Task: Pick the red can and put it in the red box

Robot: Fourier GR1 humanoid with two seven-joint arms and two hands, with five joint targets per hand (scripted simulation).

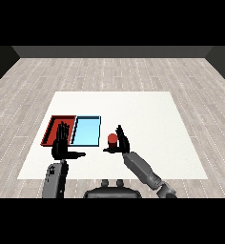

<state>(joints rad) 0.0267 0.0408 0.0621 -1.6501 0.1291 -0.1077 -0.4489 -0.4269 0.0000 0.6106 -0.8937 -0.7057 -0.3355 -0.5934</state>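
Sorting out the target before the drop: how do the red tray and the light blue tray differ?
The red tray is red and lies farther left; the light blue tray lies beside it, nearer the red can. The left hand overlaps the red tray's near corner; the blue tray shows whole. Both are shallow rectangles on the table.

A white table (148,124) bears a red tray (52,125) and a light blue tray (87,131), touching side by side.
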